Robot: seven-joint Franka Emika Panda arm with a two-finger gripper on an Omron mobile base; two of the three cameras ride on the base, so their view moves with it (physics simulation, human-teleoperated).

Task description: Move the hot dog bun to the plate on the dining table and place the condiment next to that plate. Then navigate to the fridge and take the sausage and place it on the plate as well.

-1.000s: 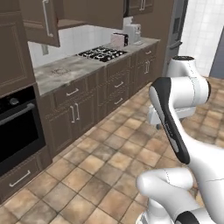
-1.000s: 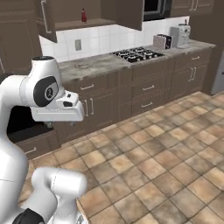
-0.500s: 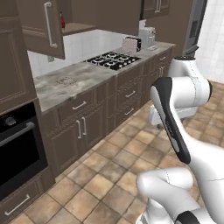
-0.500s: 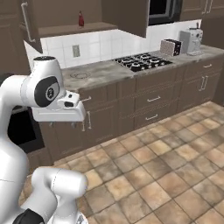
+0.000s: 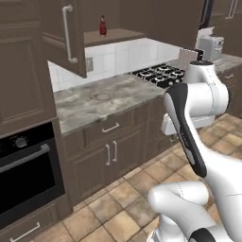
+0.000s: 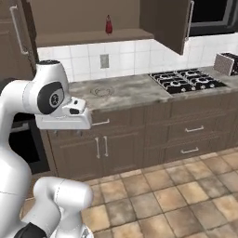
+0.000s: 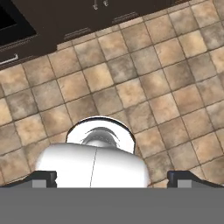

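The condiment (image 5: 102, 26) is a small red squeeze bottle standing upright on the open wall cabinet's shelf (image 6: 109, 24), above the wall counter. My gripper (image 7: 111, 178) points straight down at the tiled floor, well in front of the counter and far below the bottle. It is open, with its two dark fingertips (image 7: 43, 176) far apart and nothing between them. The hot dog bun, plate, dining table, fridge and sausage are out of view.
A marble wall counter (image 5: 85, 106) runs over brown drawers, with a gas hob (image 6: 188, 80) and a toaster (image 6: 227, 62) to the right. A black oven (image 5: 23, 165) sits at the left. Open cabinet doors (image 5: 66, 35) jut out beside the shelf. Tiled floor (image 6: 176, 195) lies ahead.
The base has driven and turned, so the whole scene has slid right and grown closer. The shelf with the red bottle has come into the left base view. The gripper stays open.
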